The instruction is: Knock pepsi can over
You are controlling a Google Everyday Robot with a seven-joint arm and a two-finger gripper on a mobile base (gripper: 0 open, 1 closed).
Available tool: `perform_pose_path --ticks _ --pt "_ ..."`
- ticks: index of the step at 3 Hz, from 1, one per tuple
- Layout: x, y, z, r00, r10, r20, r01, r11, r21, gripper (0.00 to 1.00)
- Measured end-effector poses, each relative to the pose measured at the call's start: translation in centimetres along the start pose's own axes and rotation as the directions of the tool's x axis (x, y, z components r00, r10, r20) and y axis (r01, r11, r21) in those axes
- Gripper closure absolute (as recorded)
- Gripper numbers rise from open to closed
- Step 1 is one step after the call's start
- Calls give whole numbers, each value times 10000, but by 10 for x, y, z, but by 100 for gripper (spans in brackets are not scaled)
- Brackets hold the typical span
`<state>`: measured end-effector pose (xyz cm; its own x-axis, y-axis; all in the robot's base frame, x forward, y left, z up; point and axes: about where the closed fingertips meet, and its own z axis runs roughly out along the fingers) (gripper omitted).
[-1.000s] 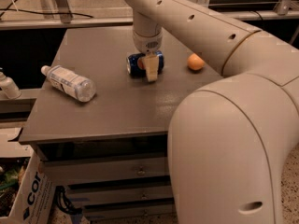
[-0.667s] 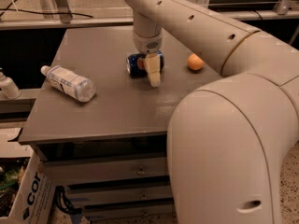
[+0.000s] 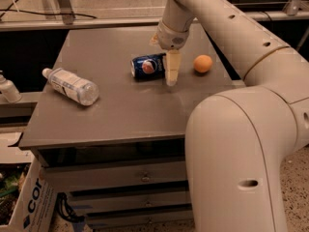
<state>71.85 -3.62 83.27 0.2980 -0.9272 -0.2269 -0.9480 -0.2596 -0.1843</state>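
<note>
The small dark-blue metal pepsi can with its round red-white-blue logo lies on its side on the flat grey-brown table. It rests a little toward 12 o'clock from the table's middle, its length running roughly from 9 to 3 o'clock and the logo facing up toward the camera.

The pale cream tool hangs from the robot's thick off-white arm, pointing down at the table just beside the can's 3 o'clock end. Whether it touches the can cannot be told, but the tool is open; it does not show anything in its hold.

A small round orange fruit sits at 3 o'clock from the tool, apart from it. A clear plastic water bottle with a white label lies on its side near the table's 9 o'clock edge, well apart from the can. A white cardboard box stands on the floor at 7 o'clock.
</note>
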Motion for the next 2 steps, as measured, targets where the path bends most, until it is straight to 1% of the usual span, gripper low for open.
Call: perform_pose_path --ticks 1,2 --pt "24 6 -31 9726 725 2210 -848 9953 465 0" --pt "32 12 -74 8932 988 4386 -1647 9796 1147 0"
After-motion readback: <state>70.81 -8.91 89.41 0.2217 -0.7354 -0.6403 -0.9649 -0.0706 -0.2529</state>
